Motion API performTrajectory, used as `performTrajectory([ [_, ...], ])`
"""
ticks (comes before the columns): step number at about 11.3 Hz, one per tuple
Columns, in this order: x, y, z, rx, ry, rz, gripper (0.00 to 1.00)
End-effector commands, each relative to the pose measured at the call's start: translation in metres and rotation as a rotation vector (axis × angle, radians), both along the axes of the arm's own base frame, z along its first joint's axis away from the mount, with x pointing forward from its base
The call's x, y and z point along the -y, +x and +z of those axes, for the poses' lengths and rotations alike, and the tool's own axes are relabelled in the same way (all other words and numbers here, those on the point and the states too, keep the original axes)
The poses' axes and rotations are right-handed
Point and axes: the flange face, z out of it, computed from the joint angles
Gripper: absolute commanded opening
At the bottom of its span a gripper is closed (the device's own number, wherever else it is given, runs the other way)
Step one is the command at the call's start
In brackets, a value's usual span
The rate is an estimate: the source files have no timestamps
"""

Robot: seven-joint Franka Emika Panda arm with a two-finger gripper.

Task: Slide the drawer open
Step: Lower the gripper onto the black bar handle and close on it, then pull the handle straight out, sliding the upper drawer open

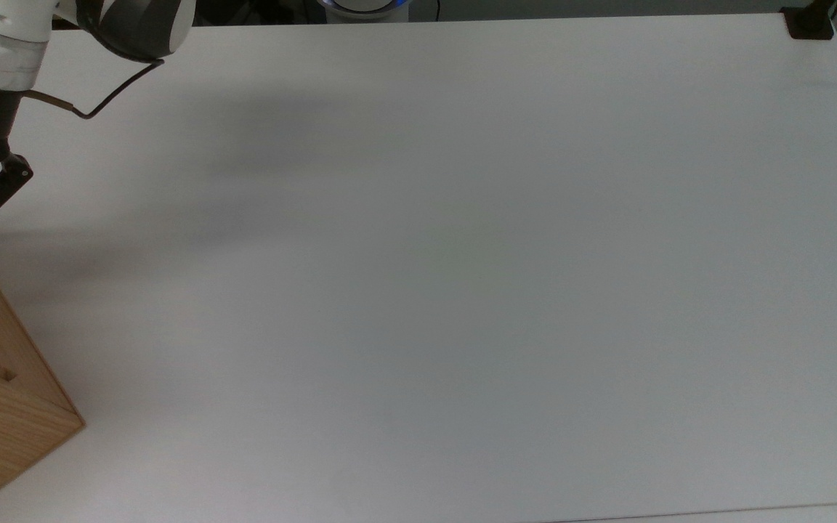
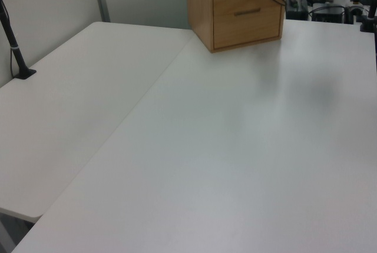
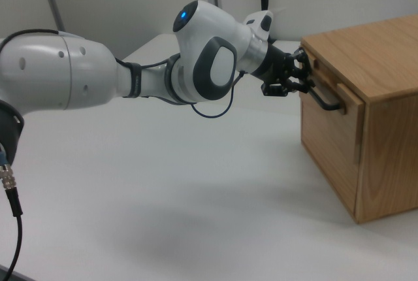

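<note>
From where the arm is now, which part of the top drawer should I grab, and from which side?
Take the black bar handle on the top drawer. It stands off the front on posts, leaving a gap for a finger behind the bar. Come in head-on from the front, the right view's left, where the gripper already sits at the handle's upper end. The drawer looks slightly out, so pulling straight back should work.
</note>
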Motion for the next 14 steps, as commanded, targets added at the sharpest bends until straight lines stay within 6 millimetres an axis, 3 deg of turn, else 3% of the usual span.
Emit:
performTrajectory([
  [1, -0.05, -0.045, 0.028, 0.013, 0.05, 0.05, 0.01],
  [3, -0.077, -0.069, 0.042, -0.028, 0.082, 0.063, 0.01],
  [10, -0.16, -0.105, 0.089, -0.246, 0.139, 0.085, 0.01],
  [12, -0.167, -0.105, 0.085, -0.271, 0.153, 0.086, 0.02],
  [14, -0.158, -0.098, 0.077, -0.274, 0.157, 0.072, 0.16],
])
